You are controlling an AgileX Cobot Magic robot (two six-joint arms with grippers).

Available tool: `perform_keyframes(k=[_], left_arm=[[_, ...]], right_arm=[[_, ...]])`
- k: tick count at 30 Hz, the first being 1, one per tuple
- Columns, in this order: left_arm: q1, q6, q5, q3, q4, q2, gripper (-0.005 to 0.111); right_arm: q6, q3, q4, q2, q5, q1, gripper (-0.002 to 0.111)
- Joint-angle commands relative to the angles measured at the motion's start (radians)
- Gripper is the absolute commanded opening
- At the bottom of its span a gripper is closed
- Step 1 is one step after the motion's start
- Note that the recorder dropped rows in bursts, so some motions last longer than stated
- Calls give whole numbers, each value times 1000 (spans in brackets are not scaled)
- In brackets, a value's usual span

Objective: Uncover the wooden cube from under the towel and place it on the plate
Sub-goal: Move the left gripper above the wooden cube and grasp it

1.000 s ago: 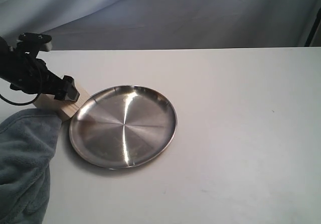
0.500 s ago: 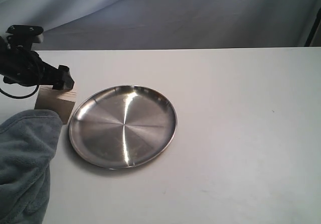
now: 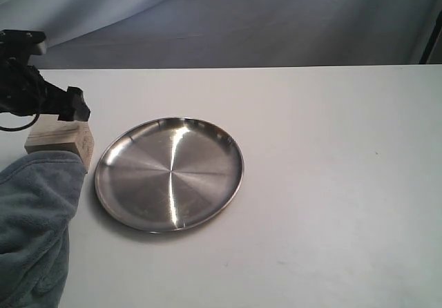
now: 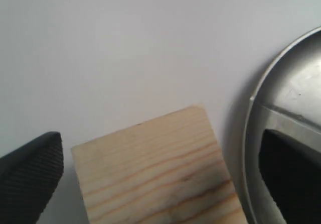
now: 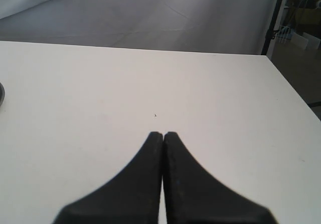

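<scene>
The wooden cube (image 3: 59,138) rests on the table just left of the plate (image 3: 169,173), with the towel (image 3: 31,225) bunched in front of it at the lower left. My left gripper (image 3: 69,112) hovers right over the cube's top. In the left wrist view the cube (image 4: 155,169) lies between the two black fingers (image 4: 32,176), with a narrow gap on each side, so the gripper (image 4: 160,184) is open. The plate's rim (image 4: 249,148) shows beside the cube. My right gripper (image 5: 163,135) is shut on nothing over bare table, away from the objects.
The white table (image 3: 331,184) stretches to the right of the plate. Its right edge (image 5: 288,88) shows in the right wrist view, with a dark pole and clutter beyond it. A grey backdrop hangs behind the table.
My left gripper has moved left and slightly up in the exterior view. The cube has shifted left with it and turned, ending a little farther from the plate.
</scene>
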Motion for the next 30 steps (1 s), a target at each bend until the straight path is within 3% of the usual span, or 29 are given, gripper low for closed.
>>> perform_keyframes(k=[1,14,18,30], left_arm=[[1,-60,38,-2,3,-54,104],[-15,-185,64,3,36,-9,104],[-15,-340,63,3,232,29,104],[-22,-338,18,3,174,40,104]], right_arm=[[-8,4,4,-6,-14,0,0],[-8,4,4,-6,-14,0,0],[-8,4,4,-6,-14,0,0],[-8,4,4,-6,-14,0,0]])
